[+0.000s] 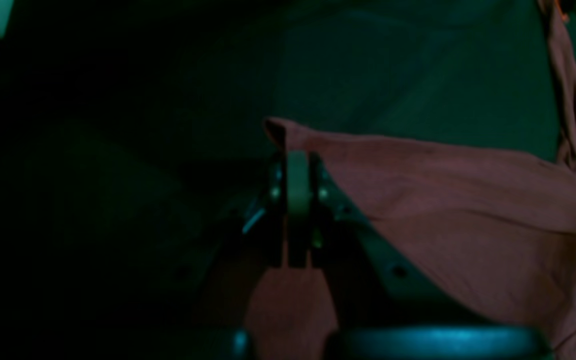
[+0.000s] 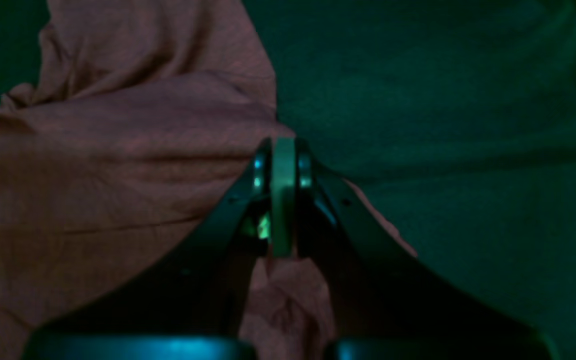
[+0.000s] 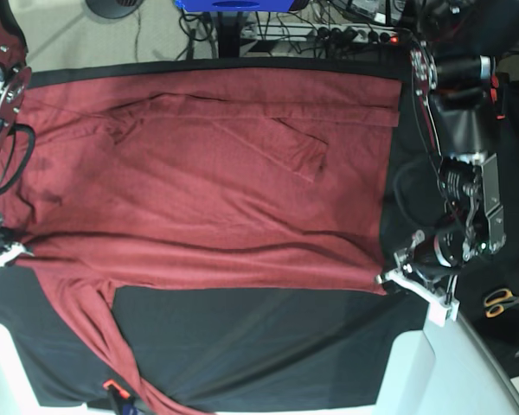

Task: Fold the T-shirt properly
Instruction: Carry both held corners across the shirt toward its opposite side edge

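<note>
The brick-red T-shirt (image 3: 208, 190) lies spread wide over the black tablecloth (image 3: 268, 346). One long sleeve (image 3: 285, 143) is folded across the body, and the other sleeve (image 3: 112, 346) trails toward the near table edge. My left gripper (image 3: 387, 278) is shut on the shirt's edge at the right of the base view. In the left wrist view the gripper (image 1: 297, 152) pinches a corner of the red cloth (image 1: 468, 200). My right gripper (image 3: 16, 251) is shut on the opposite edge at the left. Its wrist view shows the gripper (image 2: 283, 145) clamped over the cloth (image 2: 118, 165).
Orange-handled scissors (image 3: 502, 301) lie on the dark surface at the right, beyond the left arm. Cables and a power strip (image 3: 346, 33) run behind the far table edge. A small orange and black object (image 3: 112, 387) sits by the trailing sleeve at the near edge.
</note>
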{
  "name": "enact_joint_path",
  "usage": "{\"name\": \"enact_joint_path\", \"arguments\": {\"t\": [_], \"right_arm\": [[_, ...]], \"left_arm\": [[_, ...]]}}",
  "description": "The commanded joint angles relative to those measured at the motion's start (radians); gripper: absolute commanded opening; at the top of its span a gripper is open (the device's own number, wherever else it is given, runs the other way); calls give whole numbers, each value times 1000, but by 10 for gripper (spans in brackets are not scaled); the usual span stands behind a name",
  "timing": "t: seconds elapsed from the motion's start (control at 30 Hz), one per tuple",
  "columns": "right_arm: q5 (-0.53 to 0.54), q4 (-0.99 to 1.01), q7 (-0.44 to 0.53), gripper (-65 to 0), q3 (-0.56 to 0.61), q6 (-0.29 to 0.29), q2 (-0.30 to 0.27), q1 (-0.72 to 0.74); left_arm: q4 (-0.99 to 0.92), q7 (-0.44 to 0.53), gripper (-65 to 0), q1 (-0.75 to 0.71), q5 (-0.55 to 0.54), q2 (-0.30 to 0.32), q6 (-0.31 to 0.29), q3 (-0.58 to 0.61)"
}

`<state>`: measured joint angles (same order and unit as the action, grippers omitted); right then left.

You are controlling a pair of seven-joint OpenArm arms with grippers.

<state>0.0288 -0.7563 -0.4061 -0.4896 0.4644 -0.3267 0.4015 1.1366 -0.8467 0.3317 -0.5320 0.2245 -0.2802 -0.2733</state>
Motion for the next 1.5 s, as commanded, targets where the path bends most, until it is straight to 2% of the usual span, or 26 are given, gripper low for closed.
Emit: {"name": "enact_joint_path", "arguments": {"t": [0.0, 0.17, 0.3, 0.43, 0.57, 0.9, 1.03, 1.23, 1.37, 1.47], "right_arm": [[9, -15, 2, -648, -5, 1, -22, 26], [1, -15, -41, -648, 1, 1, -28, 26], [-88, -15, -35, -648, -1, 1, -30, 26], [-100, -16, -35, -648, -1, 7, -33, 26], [-103, -22, -34, -648, 1, 7, -39, 17], [-103, -22, 11, -648, 1, 9, -42, 27], [-103, -22, 68, -648, 1, 9, -42, 27], [-103, -25, 74, -648, 2, 12, -45, 27], [-103, -82, 74, -650, 2, 73, -39, 24], [-103, -93, 74, -650, 2, 72, -39, 26]], "left_arm": [[35, 0, -650, 0, -12, 13, -4, -4], [105, -3, -650, -84, -15, 13, -4, -8], [158, -3, -650, -130, -15, 17, -4, -10], [205, -9, -650, -158, -17, 19, -4, -11], [251, -67, -650, -165, -17, 19, -4, -13], [271, -69, -650, -154, -17, 19, -4, -13], [271, -69, -650, -154, -17, 19, -4, -13], [274, -69, -650, -154, -17, 19, -4, -13], [308, -70, -650, -154, -17, 19, -4, -13], [326, -96, -650, -154, -17, 17, -4, -13]]}}
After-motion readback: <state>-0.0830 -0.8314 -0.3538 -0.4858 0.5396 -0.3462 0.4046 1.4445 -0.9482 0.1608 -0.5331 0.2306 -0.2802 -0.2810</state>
